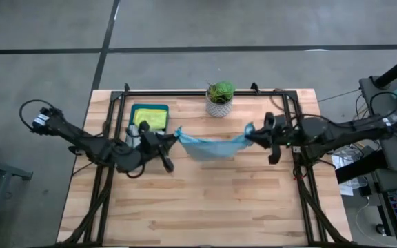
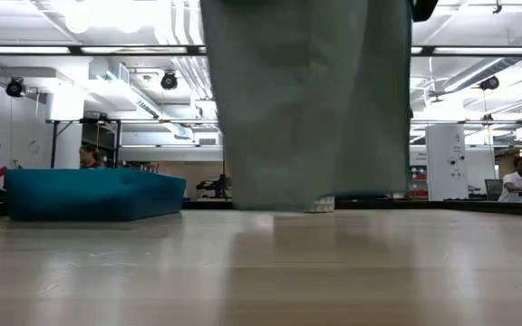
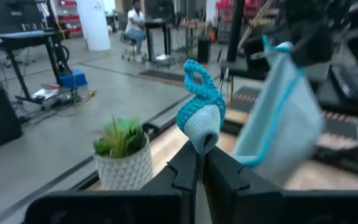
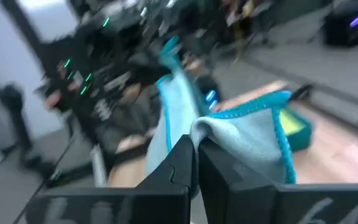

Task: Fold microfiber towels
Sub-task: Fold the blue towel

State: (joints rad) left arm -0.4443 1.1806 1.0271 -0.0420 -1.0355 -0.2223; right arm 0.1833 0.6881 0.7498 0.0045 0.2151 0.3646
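A light teal microfiber towel (image 1: 212,147) with a darker teal hem hangs between my two grippers above the middle of the table. My left gripper (image 1: 175,136) is shut on its left end and my right gripper (image 1: 251,132) on its right end. The towel sags in the middle. In the low view it fills the upper centre as a broad hanging sheet (image 2: 306,100); I cannot tell whether its lower edge touches the table. A yellow and lime green towel (image 1: 150,118) lies in the dark teal tray (image 1: 135,109). My left gripper pinches a bunched corner of the towel (image 3: 201,127) between its two fingers (image 3: 182,171), coming nearly level from the table's left. The corner sticks out past the fingertips, and the rest hangs away toward the other arm. My right gripper pinches the opposite corner, folded over at the hem (image 4: 219,127), between its two fingers (image 4: 179,165), coming level from the table's right. The cloth drapes down and away from the fingertips, slack.
A small potted plant (image 1: 220,98) in a white pot stands at the far middle of the table, just behind the towel. The dark teal tray (image 2: 89,195) sits at the far left. A black frame (image 1: 185,93) runs along the table's far edge and its sides.
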